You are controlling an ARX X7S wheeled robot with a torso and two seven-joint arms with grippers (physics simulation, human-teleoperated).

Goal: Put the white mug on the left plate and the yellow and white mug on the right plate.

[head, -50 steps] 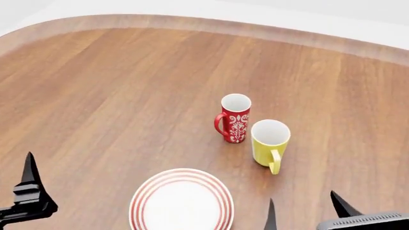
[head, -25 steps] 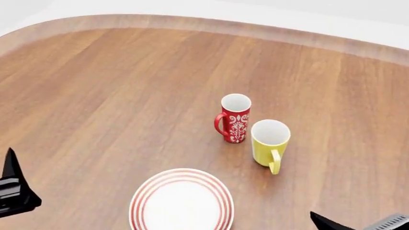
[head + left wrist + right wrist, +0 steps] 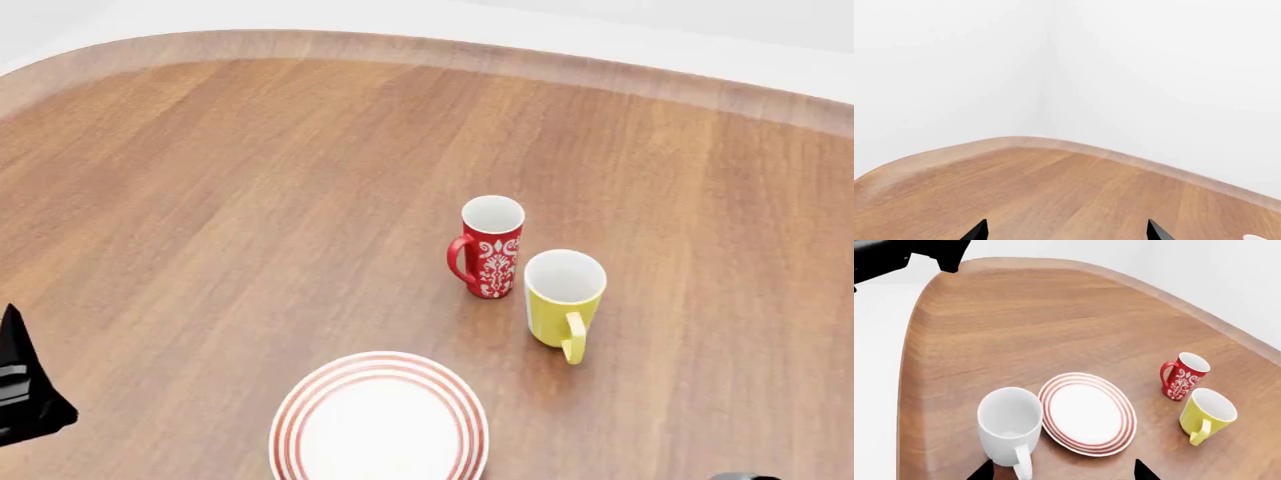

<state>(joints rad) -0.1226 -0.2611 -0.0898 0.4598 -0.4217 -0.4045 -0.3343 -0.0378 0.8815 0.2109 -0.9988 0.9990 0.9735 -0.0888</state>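
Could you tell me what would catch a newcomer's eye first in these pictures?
Most likely the red patterned mug and the yellow mug, standing upright close together near the middle of the wooden table. Nearer the robot lies a red-ringed plate, empty. The right wrist view adds a big white mug, standing right beside that plate.

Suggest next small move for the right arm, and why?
Probably lower the right gripper onto the white mug: the mug stands upright on the table beside the plate, directly ahead of the open fingertips, and nothing is held yet.
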